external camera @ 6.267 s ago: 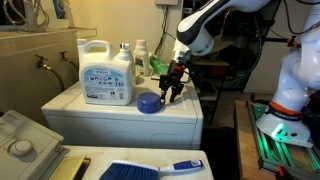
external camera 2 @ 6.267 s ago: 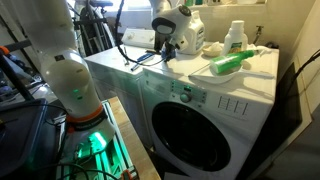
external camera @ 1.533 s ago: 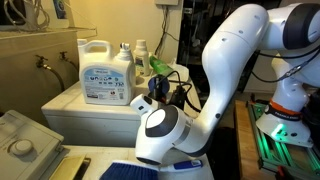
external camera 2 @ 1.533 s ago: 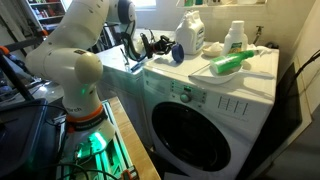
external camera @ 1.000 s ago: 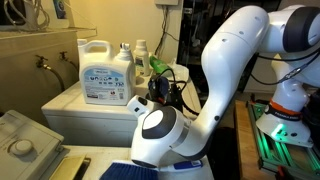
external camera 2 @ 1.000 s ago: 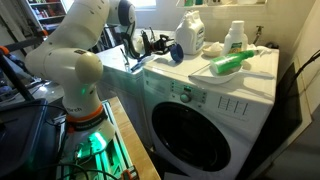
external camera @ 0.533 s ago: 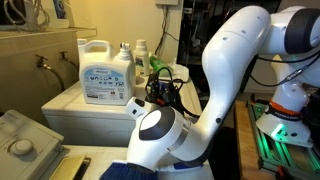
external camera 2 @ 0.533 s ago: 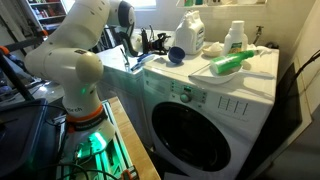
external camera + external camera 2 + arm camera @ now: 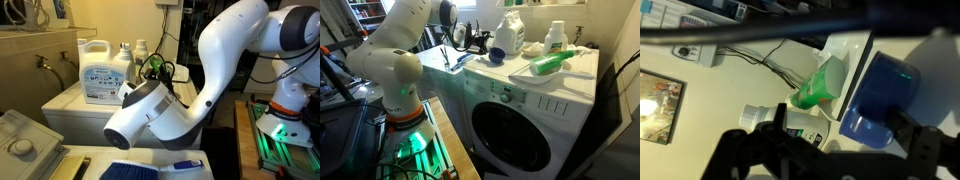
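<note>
A blue cup (image 9: 496, 55) rests on the white washer top (image 9: 485, 72), in front of a big white detergent jug (image 9: 512, 35). My gripper (image 9: 478, 40) hovers just beside the cup. In the wrist view the gripper (image 9: 835, 152) has its dark fingers spread wide, and the blue cup (image 9: 878, 95) lies between them, close to one finger. The jaws look open. In an exterior view the arm's body (image 9: 160, 112) hides the gripper and the cup.
A green bottle (image 9: 548, 63) lies on a white tray (image 9: 575, 68), with a white bottle (image 9: 555, 36) behind it. The detergent jug (image 9: 105, 72) stands at the back. A blue brush (image 9: 150, 170) lies on a nearer surface. The washer's front edge (image 9: 520, 95) drops off.
The blue cup still rests on the washer top. The arm's body has swung across an exterior view and now hides the gripper there.
</note>
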{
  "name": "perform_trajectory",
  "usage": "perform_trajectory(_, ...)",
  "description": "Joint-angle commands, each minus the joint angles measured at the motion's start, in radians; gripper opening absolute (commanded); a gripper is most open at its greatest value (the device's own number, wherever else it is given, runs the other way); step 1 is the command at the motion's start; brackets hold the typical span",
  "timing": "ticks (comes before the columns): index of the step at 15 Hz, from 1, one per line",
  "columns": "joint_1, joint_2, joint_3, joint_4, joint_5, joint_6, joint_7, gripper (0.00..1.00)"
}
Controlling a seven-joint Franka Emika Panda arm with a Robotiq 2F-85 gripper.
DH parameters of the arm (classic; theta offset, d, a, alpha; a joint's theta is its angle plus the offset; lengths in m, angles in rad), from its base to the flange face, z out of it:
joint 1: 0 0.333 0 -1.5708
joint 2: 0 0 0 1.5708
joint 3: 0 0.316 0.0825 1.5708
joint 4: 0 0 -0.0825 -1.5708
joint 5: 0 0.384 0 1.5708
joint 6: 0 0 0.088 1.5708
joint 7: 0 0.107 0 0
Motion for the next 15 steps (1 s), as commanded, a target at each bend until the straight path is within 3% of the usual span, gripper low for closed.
perform_trajectory(1, -0.052, -0.062, 0.01, 0.045, 0.122, 0.056, -0.055, 1.0)
perform_trajectory(9, -0.185, -0.138, 0.101, 0.088, 0.382, 0.154, -0.096, 1.0)
perform_trajectory(15, -0.307, -0.31, 0.175, 0.023, 0.623, 0.21, -0.071, 1.0)
